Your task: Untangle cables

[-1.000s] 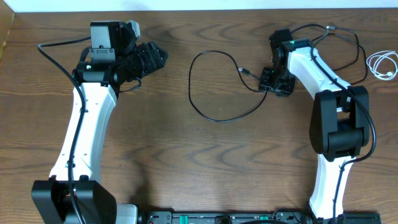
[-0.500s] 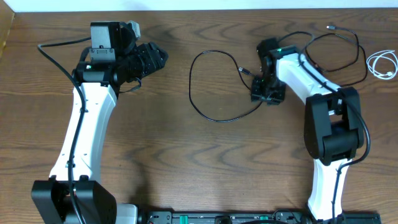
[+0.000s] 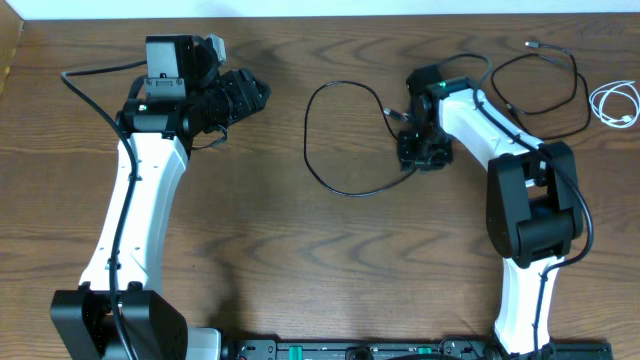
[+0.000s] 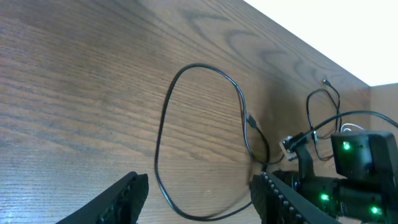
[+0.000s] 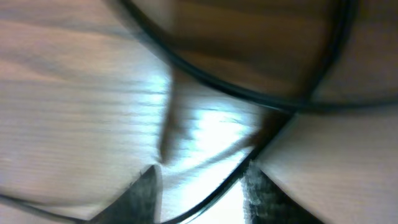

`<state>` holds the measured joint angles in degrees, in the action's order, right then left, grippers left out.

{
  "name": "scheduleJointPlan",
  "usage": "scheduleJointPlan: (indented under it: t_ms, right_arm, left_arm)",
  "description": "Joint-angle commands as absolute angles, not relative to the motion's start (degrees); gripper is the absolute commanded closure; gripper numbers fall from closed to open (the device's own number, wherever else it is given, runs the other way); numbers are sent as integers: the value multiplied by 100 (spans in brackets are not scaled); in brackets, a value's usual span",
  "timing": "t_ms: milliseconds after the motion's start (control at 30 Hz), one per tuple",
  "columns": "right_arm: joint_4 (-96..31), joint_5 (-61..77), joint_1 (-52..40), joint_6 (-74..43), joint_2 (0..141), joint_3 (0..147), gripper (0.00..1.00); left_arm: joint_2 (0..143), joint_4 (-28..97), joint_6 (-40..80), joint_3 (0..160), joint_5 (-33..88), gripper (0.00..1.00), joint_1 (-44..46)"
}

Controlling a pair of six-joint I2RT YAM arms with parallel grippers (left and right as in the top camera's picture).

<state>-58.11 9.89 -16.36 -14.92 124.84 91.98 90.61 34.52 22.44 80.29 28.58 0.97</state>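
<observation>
Overhead view of a brown wooden table [image 3: 300, 270] with three thin cables lying apart from one another. One black cable [image 3: 307, 145] lies at the centre in a wide open loop, its small plug end pointing away from the right arm. A second black cable [image 3: 580, 90] curls in loose overlapping loops at the far right, behind the right arm. A short white cable [image 3: 615, 103] sits in a small neat coil at the right edge. The right claw [image 5: 202, 186] is low over the table at the centre loop's right side, fingers apart, a black strand crossing between them. The left claw [image 4: 199, 199] hangs spread wide, holding nothing, left of the loop.
</observation>
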Motion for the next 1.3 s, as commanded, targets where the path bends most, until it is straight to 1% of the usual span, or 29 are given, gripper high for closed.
scheduleJointPlan:
  t_ms: [0, 67, 100, 167, 300, 333, 467, 567, 700, 767, 900, 1100, 1267]
  right_arm:
    - [-5791, 1959, -1708, -305, 12654, 9487, 50]
    - [-5789, 2335, -1761, 318, 12654, 9494, 44]
    - [-5876, 2443, -1828, 939, 12654, 9494, 38]
    - [-5968, 2368, -1881, 1341, 12656, 9494, 33]
    - [-6031, 2359, -1885, 1636, 12654, 9498, 33]
    - [-6119, 2425, -1885, 1640, 12643, 9588, 30]
    - [-6667, 2545, -1944, 1636, 12623, 10219, 25]
    - [-6965, 2521, -2064, 1610, 12623, 10807, 24]
    - [-6871, 2154, -2259, 1614, 12641, 10862, 22]
    - [-6836, 1833, -2327, 1662, 12672, 10744, 22]
    - [-6792, 2049, -2362, 2858, 12678, 10178, 23]
    - [-6226, 2196, -2265, 3050, 12680, 9647, 24]
    - [-5972, 2401, -2268, 3240, 12680, 9588, 25]
  left_arm:
    - [9098, 3468, 2165, 8084, 2888, 41, 93]
    - [9098, 3470, 2161, 8084, 2888, 41, 93]
    - [9098, 3481, 2088, 8084, 2891, 41, 93]
    - [9098, 3529, 1959, 8084, 2888, 41, 93]
    - [9100, 3647, 1839, 8084, 2888, 41, 93]
    - [9100, 3688, 1752, 8084, 2888, 41, 93]
    - [9100, 3708, 1647, 8084, 2888, 41, 93]
    - [9100, 3712, 1647, 8084, 2888, 41, 93]
    - [9100, 3876, 1649, 8084, 2851, 41, 93]
    - [9100, 4023, 1651, 8084, 2744, 41, 93]
    - [9100, 4152, 1649, 8084, 2694, 41, 93]
    - [9100, 4145, 1651, 8084, 2694, 41, 93]
    - [9100, 4154, 1653, 8084, 2696, 41, 93]
